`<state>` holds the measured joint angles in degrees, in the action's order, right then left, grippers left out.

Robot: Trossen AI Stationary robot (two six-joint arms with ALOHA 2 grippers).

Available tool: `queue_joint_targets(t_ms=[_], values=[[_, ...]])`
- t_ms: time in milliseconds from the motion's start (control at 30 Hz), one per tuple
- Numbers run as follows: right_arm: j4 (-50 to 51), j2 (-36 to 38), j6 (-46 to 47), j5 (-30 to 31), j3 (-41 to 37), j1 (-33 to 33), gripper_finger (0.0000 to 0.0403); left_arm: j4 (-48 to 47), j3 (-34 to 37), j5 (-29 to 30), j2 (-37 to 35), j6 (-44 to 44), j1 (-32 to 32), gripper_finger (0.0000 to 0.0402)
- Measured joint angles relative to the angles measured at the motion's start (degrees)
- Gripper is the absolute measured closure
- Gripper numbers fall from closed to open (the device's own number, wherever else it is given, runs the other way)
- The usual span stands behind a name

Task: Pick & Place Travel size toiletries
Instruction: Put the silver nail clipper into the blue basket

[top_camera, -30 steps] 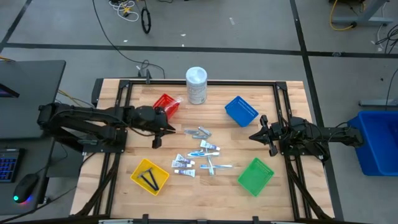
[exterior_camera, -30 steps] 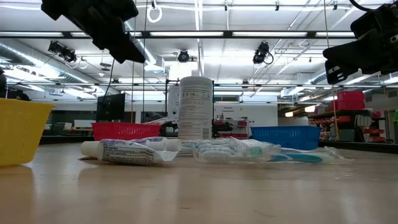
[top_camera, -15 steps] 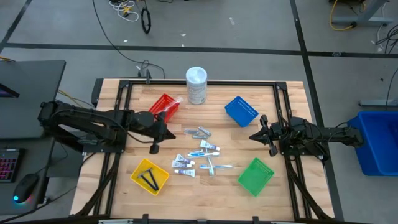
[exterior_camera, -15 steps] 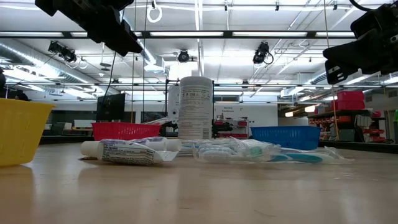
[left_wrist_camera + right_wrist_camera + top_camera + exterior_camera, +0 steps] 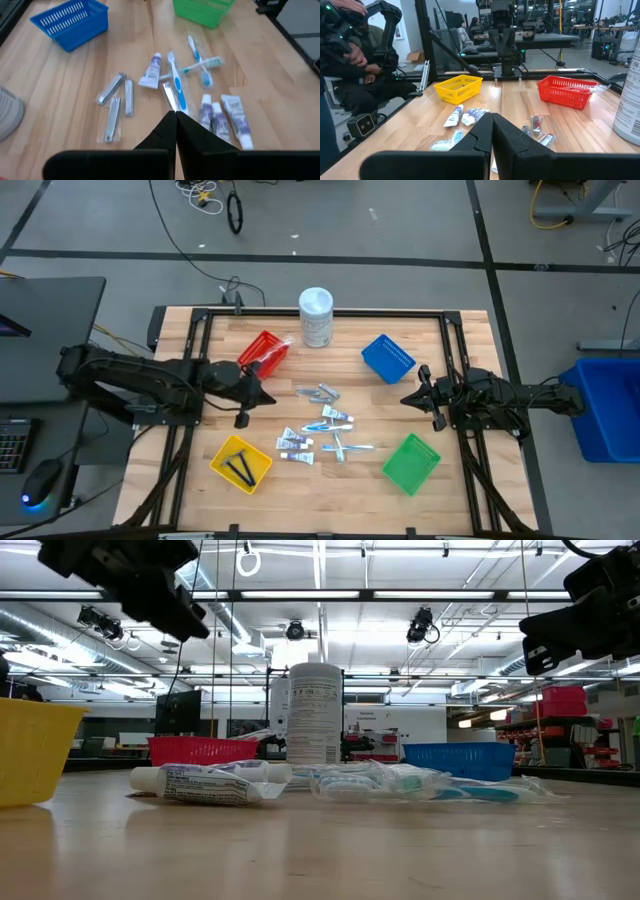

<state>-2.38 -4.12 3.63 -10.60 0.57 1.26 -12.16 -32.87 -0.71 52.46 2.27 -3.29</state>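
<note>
No legible brand text on toiletries (image 5: pixel 322 430); print on white container (image 5: pixel 316 317) unreadable. Toiletries lie loose mid-bench (image 5: pixel 470 500), between yellow basket (image 5: pixel 241 463) and green basket (image 5: pixel 411 463). Left claw (image 5: pixel 243 402) pressed together, empty, withdrawn leftward since earlier frame. Right claw (image 5: pixel 421 397) pressed together, empty, unmoved.

We hold our 2 arms high over the table's sides, left gripper (image 5: pixel 241 418) and right gripper (image 5: pixel 437 423) closed, empty.
</note>
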Motion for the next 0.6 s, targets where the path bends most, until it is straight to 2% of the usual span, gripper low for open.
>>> queue_joint_targets(t_ms=[300,500,600], values=[[0.0,0.0,-0.01,0.01,0.0,0.0,0.0389,2.92,9.26,0.13,-9.86,0.08,0.0,0.0387],[-0.01,0.0,0.01,0.01,-0.01,0.0,0.0389,3.38,13.79,5.6,-15.91,-0.14,0.02,0.0397],[-0.01,0.0,0.01,0.01,0.0,0.0,0.039,4.16,16.02,4.17,-18.75,-0.69,0.0,0.0392]])
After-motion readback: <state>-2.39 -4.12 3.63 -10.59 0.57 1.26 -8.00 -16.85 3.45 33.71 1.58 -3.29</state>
